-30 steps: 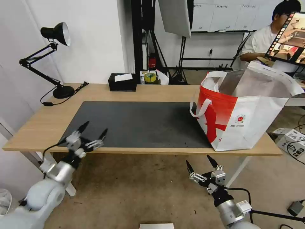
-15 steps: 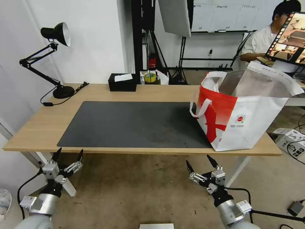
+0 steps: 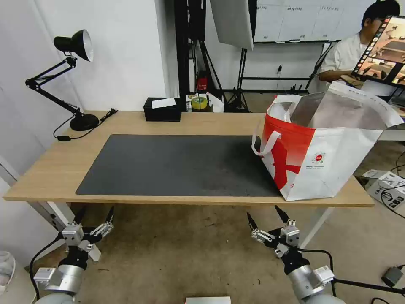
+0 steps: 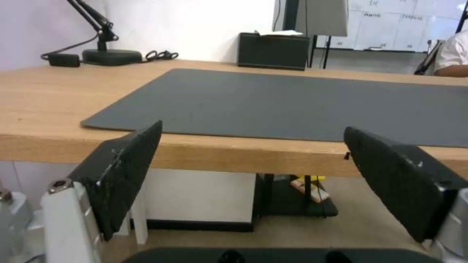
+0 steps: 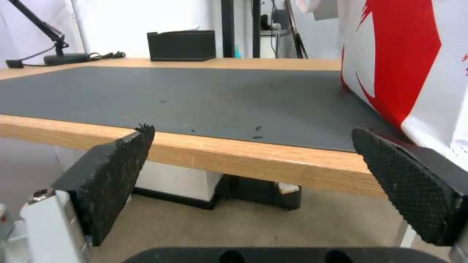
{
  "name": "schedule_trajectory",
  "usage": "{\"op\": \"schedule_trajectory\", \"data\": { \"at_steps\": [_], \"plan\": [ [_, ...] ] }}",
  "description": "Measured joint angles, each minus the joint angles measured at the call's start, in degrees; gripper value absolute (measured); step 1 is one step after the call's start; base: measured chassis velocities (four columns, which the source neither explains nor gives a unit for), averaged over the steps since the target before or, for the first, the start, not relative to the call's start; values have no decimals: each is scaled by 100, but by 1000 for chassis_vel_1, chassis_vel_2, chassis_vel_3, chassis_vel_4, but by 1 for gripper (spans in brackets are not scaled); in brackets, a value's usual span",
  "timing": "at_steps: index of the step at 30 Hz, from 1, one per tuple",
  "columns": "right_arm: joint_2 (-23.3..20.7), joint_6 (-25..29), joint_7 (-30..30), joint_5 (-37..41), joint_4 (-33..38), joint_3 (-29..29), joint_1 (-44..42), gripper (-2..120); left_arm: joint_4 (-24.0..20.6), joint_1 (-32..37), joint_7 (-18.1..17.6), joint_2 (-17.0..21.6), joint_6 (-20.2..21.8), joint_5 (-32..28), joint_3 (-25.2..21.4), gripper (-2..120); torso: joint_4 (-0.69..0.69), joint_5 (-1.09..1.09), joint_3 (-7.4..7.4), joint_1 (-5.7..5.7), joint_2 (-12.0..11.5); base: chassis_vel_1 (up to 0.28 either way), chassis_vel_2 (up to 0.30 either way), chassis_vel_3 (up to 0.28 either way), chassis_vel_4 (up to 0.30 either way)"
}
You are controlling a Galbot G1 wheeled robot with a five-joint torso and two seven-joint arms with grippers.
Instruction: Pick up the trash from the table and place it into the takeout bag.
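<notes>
The takeout bag (image 3: 320,156) stands open on the right end of the table (image 3: 55,169), its red-and-white side close in the right wrist view (image 5: 404,54). The trash is out of view; the dark grey mat (image 3: 181,164) is bare apart from a few dark crumbs. My left gripper (image 3: 96,210) hangs open below the table's front edge at the left, facing that edge (image 4: 252,129). Under the front edge near the bag, my right gripper (image 3: 262,212) is also open, with nothing between its fingers (image 5: 252,130).
A black desk lamp (image 3: 84,121) stands at the table's back left, its cable trailing beside it. A black tissue box (image 3: 162,109) sits at the back edge, and a yellow tape roll (image 3: 199,102) is behind the table. Cables and a power strip (image 3: 388,185) lie on the floor at right.
My left gripper has dropped from above the mat's near left corner to below the table's front edge, staying open. The right arm has not moved.
</notes>
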Motion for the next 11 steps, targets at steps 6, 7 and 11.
{"op": "schedule_trajectory", "data": {
  "at_steps": [6, 7, 11],
  "plan": [
    [0, 0, 0, 0, -1, 0, 0, 100, -2, -8, 0, 5, 3, -4, 5, 100, 0, 0, 0, 0, 0, 0, 0, 0, 0],
    [0, 0, 0, 0, -1, 0, 0, 100, -2, -8, 0, 5, 3, -4, 5, 100, 0, 0, 0, 0, 0, 0, 0, 0, 0],
    [0, 0, 0, 0, 0, 0, 0, 100, -2, -11, 0, 7, 6, -6, 8, 100, 0, 0, 0, 0, 0, 0, 0, 0, 0]
  ]
}}
